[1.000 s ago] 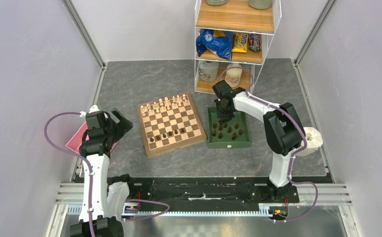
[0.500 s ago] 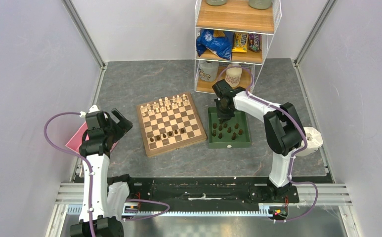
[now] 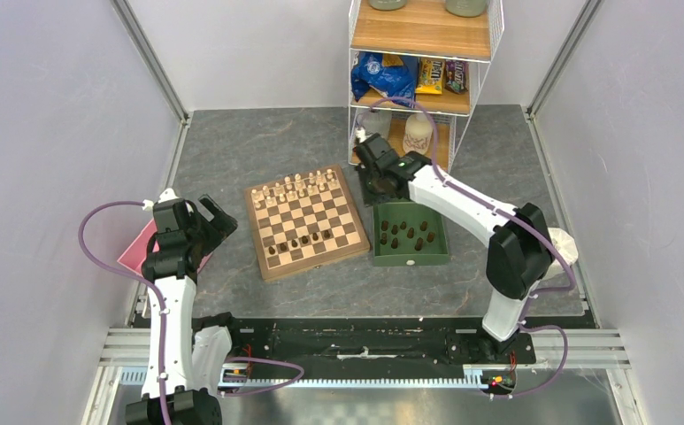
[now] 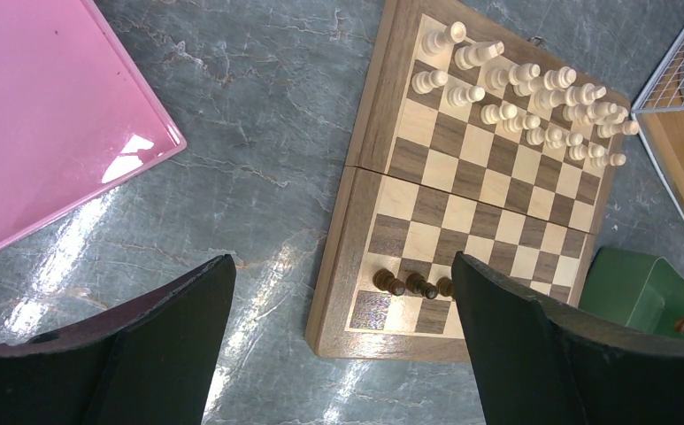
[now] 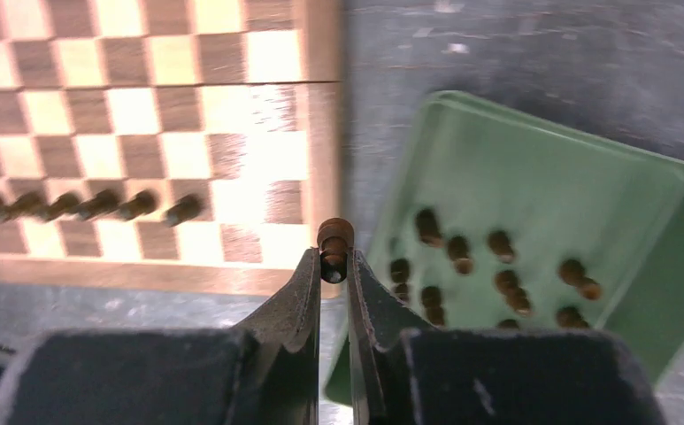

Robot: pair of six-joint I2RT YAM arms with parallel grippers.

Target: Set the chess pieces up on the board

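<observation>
The board (image 3: 308,265) lies at table centre, with several dark-brown chess pieces (image 3: 298,241) in a row near its front. More dark pieces (image 3: 406,235) lie in the green tray (image 3: 411,259). My right gripper (image 3: 376,183) hovers between the board's right edge and the tray's far left corner. In the right wrist view it (image 5: 334,266) is shut on one dark piece (image 5: 334,239), above the board's edge (image 5: 320,115) and the tray (image 5: 541,177). My left gripper (image 3: 211,218) is open and empty, left of the board (image 4: 356,221). The left wrist view shows a few of the dark pieces (image 4: 409,285).
Cream pieces (image 3: 294,188) fill the board's far rows and show in the left wrist view (image 4: 533,93). A pink tray (image 3: 133,255) lies at far left under the left arm. A wire shelf unit (image 3: 418,80) stands behind the green tray. A white object (image 3: 561,248) sits at right.
My right gripper has risen from the green tray and swung left and back toward the board's right edge, carrying a dark piece. The left arm has not moved.
</observation>
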